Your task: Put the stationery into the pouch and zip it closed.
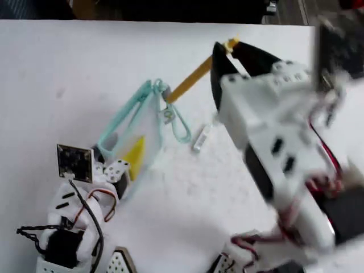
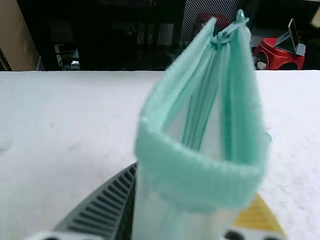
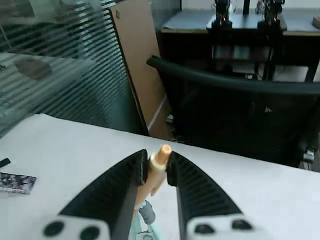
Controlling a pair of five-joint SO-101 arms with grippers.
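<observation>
Mint-green and unzipped, the pouch [image 1: 136, 122] is sitting clamped in the left gripper [image 1: 114, 162] while the right gripper [image 3: 157, 159] is pinching a yellow pen [image 1: 190, 79], tip at the mouth but seemingly not inside, a small white piece [image 1: 202, 138] lying beside it.

White table [image 1: 68, 74], small white bar [image 1: 202, 138] lying flat near its middle
</observation>
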